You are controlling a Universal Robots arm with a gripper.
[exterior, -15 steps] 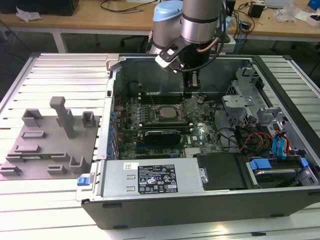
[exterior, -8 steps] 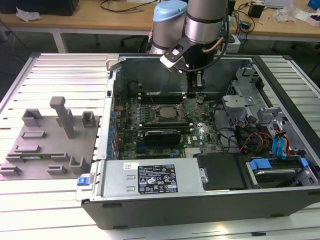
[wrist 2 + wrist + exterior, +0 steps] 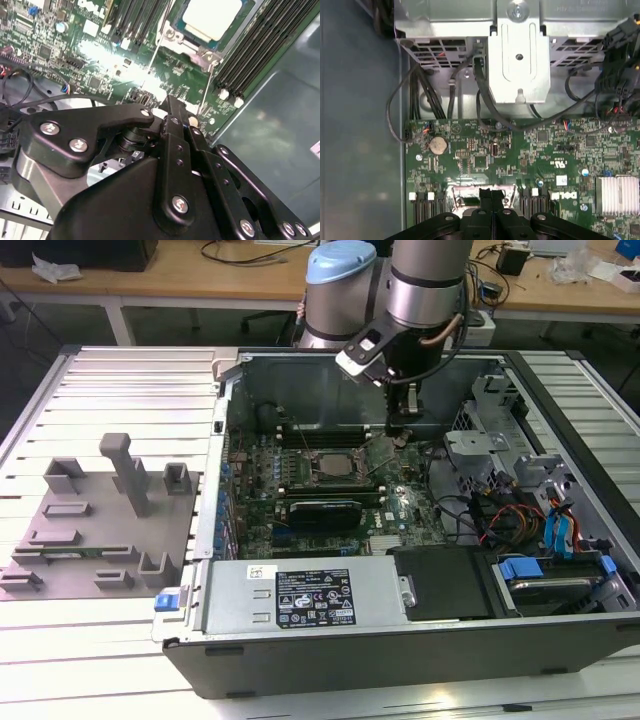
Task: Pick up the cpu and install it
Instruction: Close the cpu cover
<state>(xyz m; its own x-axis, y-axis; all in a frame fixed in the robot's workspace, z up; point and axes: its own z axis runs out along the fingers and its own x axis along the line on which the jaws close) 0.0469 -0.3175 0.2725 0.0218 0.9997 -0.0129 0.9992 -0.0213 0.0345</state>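
The cpu (image 3: pixel 215 17), a square chip with a silvery-white top, lies in the black-framed socket (image 3: pixel 335 466) on the green motherboard (image 3: pixel 400 502) inside the open computer case. A metal retention frame (image 3: pixel 187 47) and thin wire levers run along its edge. My gripper (image 3: pixel 400 432) hangs low over the board, beside the socket on the exterior view's right and apart from the cpu. Its black fingers (image 3: pixel 485 196) are pressed together with nothing between them, and the same shows on the gripper (image 3: pixel 172 107) in the second wrist view.
Black memory slots (image 3: pixel 260 45) flank the socket. A metal drive cage (image 3: pixel 519 60) and loose cables (image 3: pixel 500 515) fill the case's right side. The power supply (image 3: pixel 300 598) lies along the front. A grey fixture plate (image 3: pixel 95 520) with posts sits at the exterior view's left.
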